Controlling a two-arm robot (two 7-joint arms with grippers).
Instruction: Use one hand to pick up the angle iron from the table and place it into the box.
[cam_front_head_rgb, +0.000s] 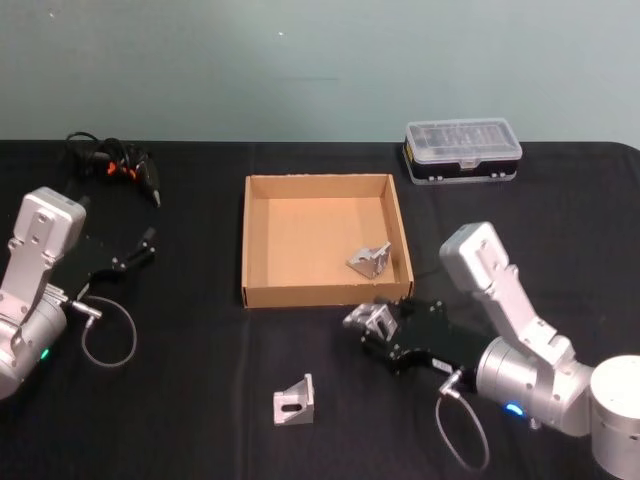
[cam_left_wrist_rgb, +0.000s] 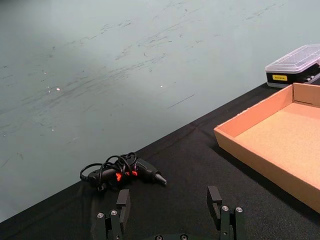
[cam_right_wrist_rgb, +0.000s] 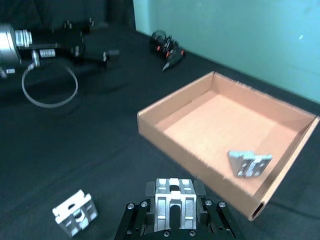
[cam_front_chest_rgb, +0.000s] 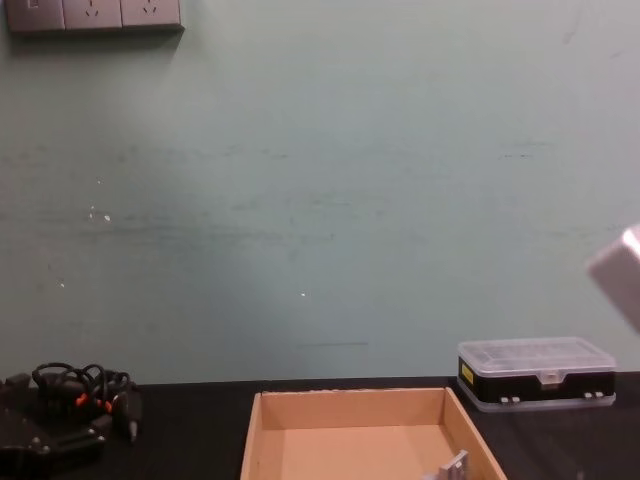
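Note:
My right gripper (cam_front_head_rgb: 372, 322) is shut on a silver angle iron (cam_front_head_rgb: 374, 318), held just in front of the box's near wall; the wrist view shows that angle iron (cam_right_wrist_rgb: 172, 203) clamped between the black jaws. The tan cardboard box (cam_front_head_rgb: 263, 293) lies mid-table, and a second angle iron (cam_front_head_rgb: 371, 259) rests inside it near the right wall, also seen as a silver bracket (cam_right_wrist_rgb: 249, 162). A third angle iron (cam_front_head_rgb: 295, 401) lies on the black table (cam_front_head_rgb: 200, 400) in front of the box. My left gripper (cam_front_head_rgb: 148, 245) is parked at the left, open (cam_left_wrist_rgb: 170, 205).
A clear-lidded plastic case (cam_front_head_rgb: 462, 150) stands behind the box to the right. A black device with looped cables and orange marks (cam_front_head_rgb: 115, 163) lies at the back left. A cable loop (cam_front_head_rgb: 108, 335) hangs by the left arm.

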